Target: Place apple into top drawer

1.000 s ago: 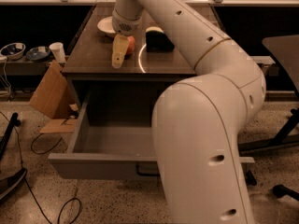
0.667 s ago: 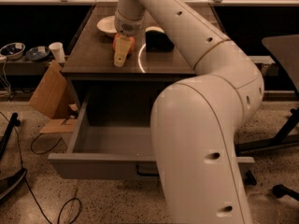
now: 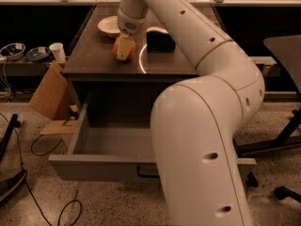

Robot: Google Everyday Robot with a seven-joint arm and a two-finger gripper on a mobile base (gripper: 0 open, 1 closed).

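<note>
Apple point(image 3: 132, 46) on tabletop point(image 3: 101, 58), gripper point(image 3: 123, 50) over it; grip unreadable. Confirm your hold before lifting toward open top drawer point(image 3: 94, 168).

High over-shoulder view, claw point(image 3: 124, 48) far ahead

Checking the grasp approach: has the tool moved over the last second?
Yes, slightly. The tool, at the apple, has edged toward the far side of the table, closer to the white bowl.
</note>
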